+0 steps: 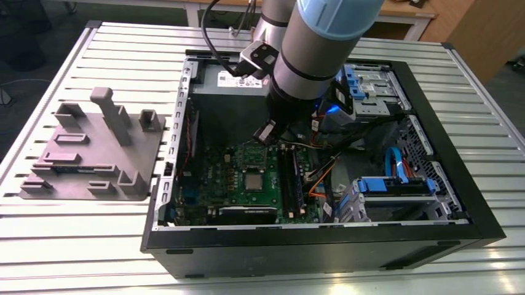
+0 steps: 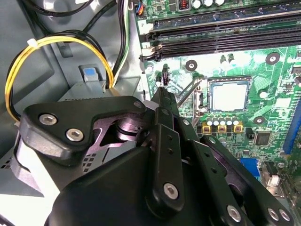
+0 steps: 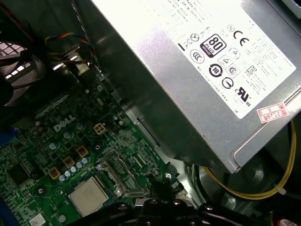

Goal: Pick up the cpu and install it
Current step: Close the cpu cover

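Open computer case [image 1: 459, 203] lying on the slatted desk [image 1: 98, 246], its side panel off, so access is from above. The cpu [image 1: 256, 181] sits in its socket on the green motherboard [image 1: 215, 184], uncovered, with open board around it. The arm [image 1: 316, 55] and its hand [image 1: 267, 132] hang over the board near the memory slots [image 2: 221, 35]. The power supply [image 3: 197, 70] walls one side; yellow cables [image 2: 56, 47] loop beside it. Blue drive bays [image 1: 394, 187] and cabling crowd the exterior view's right. The grey tray [image 1: 90, 153] stands outside the case, well apart.
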Tool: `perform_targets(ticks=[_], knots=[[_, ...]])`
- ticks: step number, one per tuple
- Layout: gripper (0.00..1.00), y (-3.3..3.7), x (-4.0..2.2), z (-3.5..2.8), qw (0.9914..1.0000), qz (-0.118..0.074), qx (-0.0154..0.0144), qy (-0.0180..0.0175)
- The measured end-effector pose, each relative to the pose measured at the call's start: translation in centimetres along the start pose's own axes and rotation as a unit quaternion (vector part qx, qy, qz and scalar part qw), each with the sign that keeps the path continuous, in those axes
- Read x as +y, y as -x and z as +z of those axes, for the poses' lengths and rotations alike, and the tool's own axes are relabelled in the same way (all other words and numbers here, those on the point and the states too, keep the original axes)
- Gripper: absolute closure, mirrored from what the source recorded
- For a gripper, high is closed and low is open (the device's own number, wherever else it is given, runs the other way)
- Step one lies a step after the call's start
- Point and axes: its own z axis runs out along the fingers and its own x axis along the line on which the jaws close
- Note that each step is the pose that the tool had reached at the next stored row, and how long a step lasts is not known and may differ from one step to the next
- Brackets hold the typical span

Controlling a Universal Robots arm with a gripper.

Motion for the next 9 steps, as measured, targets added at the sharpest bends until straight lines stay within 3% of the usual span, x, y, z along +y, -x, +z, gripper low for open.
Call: perform_targets(ticks=[9], knots=[[0.90, 0.02, 0.04, -0.23, 1.00000, 0.000, 0.0001, 0.0000]])
